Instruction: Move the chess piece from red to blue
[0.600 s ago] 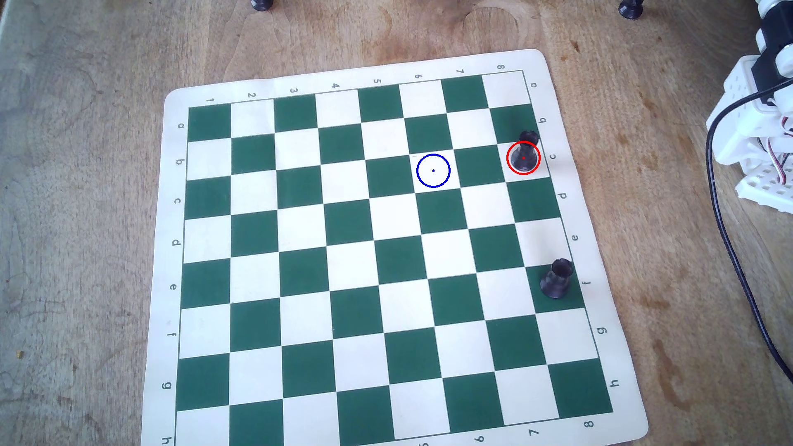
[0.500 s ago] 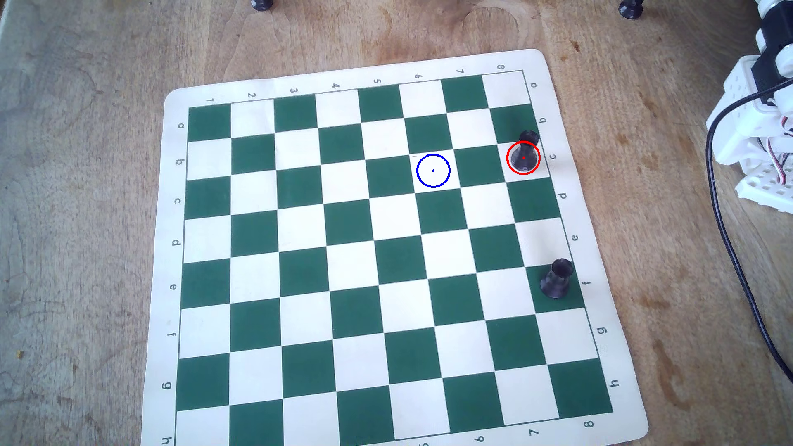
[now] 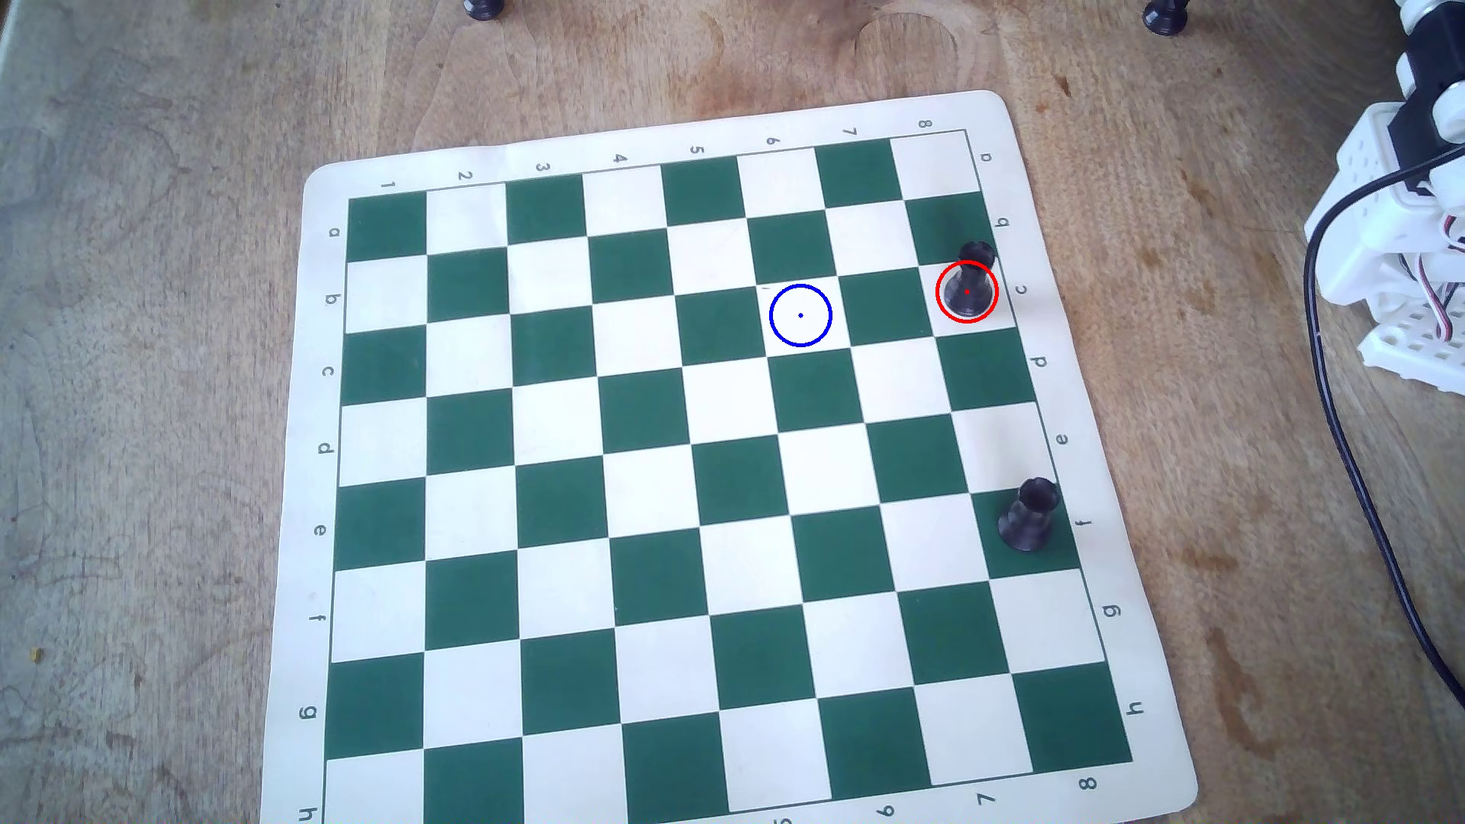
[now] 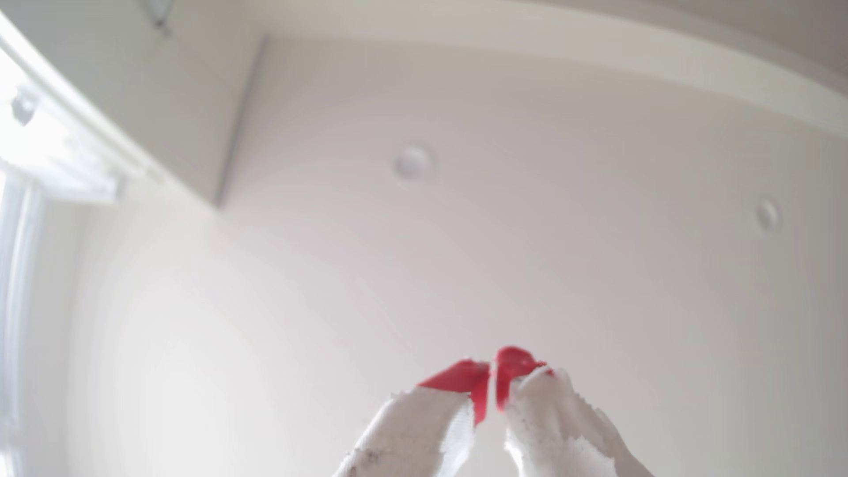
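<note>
In the overhead view the chess piece (image 3: 969, 284), a small black piece with a knob top, stands inside the red ring (image 3: 938, 291) on a white square at the board's right edge. The blue ring (image 3: 770, 315) lies two squares to its left on a white square with nothing in it. In the wrist view my gripper (image 4: 493, 369) points up at a white ceiling, its red-tipped white fingers (image 4: 459, 376) shut together on nothing. The overhead view shows only the white arm body (image 3: 1387, 238) at the right edge, off the board.
A stouter black piece with a notched top (image 3: 1029, 515) stands lower on the green-and-white chess mat's (image 3: 555, 507) right side. A black cable (image 3: 1348, 467) runs down the wooden table right of the mat. Two dark pieces (image 3: 483, 8) (image 3: 1165, 16) sit at the top edge.
</note>
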`<action>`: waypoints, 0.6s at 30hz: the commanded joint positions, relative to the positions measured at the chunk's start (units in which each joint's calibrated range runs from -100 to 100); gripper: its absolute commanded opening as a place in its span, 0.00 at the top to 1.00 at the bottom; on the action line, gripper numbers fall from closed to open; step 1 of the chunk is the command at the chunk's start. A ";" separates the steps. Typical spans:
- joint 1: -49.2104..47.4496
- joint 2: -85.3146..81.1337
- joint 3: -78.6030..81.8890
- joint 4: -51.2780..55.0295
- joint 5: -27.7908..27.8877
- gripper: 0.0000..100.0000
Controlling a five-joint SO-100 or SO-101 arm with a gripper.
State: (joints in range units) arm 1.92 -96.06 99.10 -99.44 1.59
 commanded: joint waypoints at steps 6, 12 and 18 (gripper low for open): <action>0.08 0.31 0.81 -0.31 -0.05 0.99; 0.08 0.31 0.81 -0.23 -0.05 1.00; 0.55 0.22 0.81 13.28 0.00 0.91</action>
State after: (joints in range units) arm 1.92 -96.06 99.10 -94.50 1.39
